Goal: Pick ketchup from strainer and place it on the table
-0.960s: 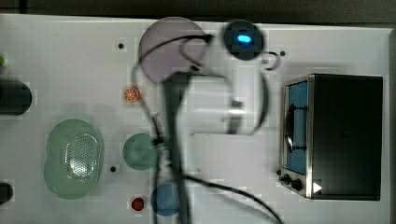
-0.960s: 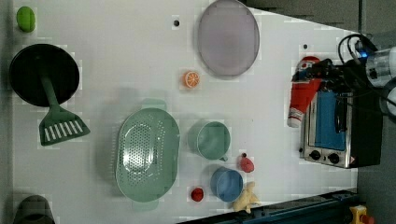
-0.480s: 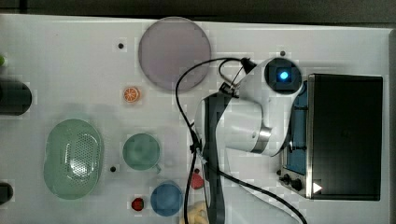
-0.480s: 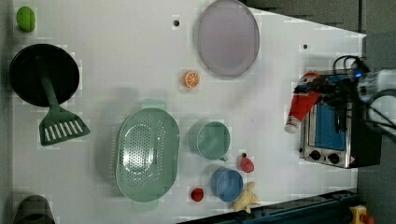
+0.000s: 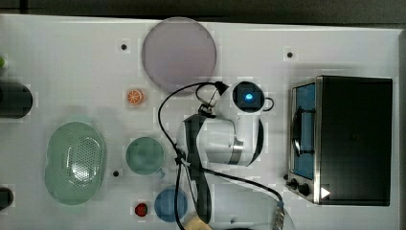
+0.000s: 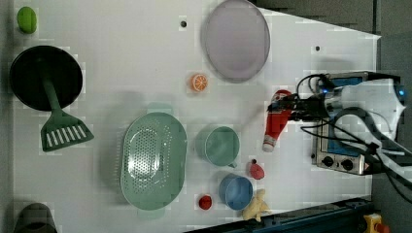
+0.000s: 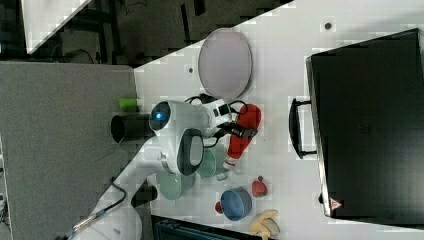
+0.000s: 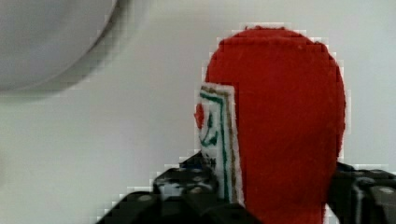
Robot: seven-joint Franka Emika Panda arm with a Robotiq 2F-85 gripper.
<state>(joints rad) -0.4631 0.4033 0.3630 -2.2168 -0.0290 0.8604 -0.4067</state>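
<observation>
Now the gripper [image 6: 287, 108] has its fingers clamped on either side of the ketchup bottle [image 6: 276, 121], near its base. Bottle lies over the table [image 6: 121, 58] between green cup [image 6: 219, 144] and toaster oven [image 6: 340, 150]. Strainer [image 6: 153, 158] sits empty, well apart.

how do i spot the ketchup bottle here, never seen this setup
Find the black toaster oven at the left view's right edge. Just to its left on the white table, the robot's hand is around a small bottle, the ketchup. It is long and red with a white cap, unlike the round red toys nearby.
</observation>
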